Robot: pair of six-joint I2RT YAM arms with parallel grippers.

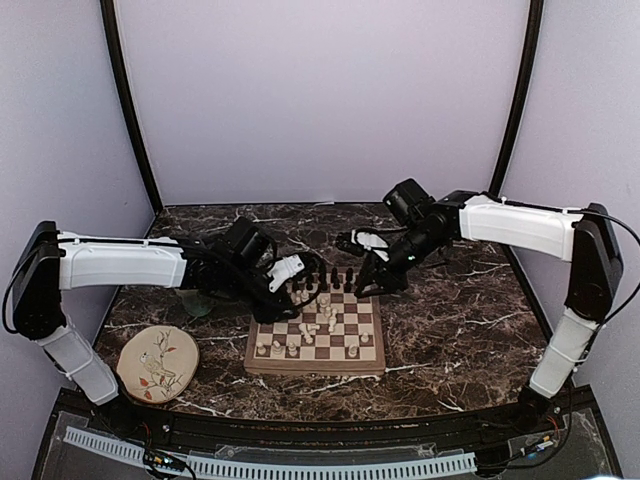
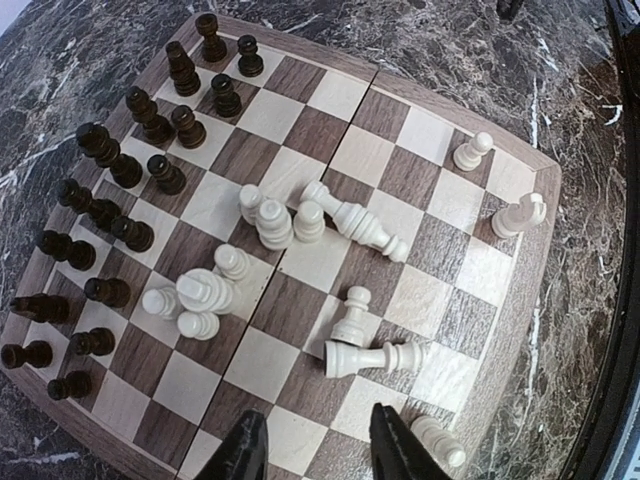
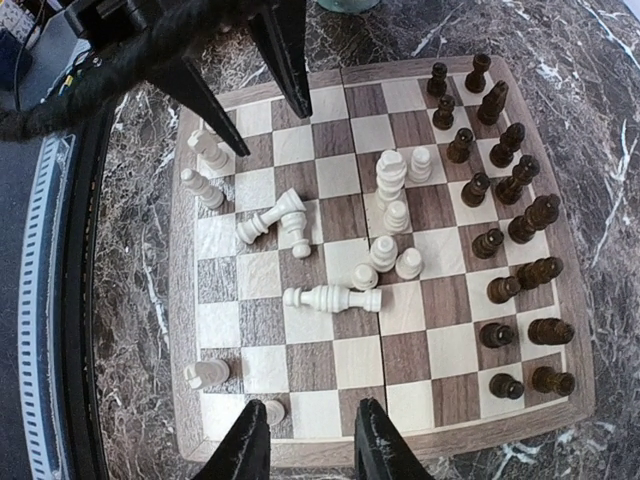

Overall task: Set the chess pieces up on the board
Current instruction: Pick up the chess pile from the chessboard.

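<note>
Left hand [image 2: 318, 420] partly open, empty over the chessboard [image 1: 315, 368] on the desk; right hand [image 3: 310, 410] likewise. Dark pieces [image 2: 150, 170] ranked, white pieces [image 2: 270, 225] jumbled mid-board. Next, probably: pinch a toppled white piece [image 2: 375, 357].

Dark pieces [image 2: 150, 175] ranked; white pieces [image 2: 300, 260] jumbled mid-board [image 2: 440, 370]

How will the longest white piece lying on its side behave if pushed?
The lying white piece is round and tapered, so it will probably roll in a curve on the smooth board. It looks light; it may bump the standing white piece beside it.
</note>
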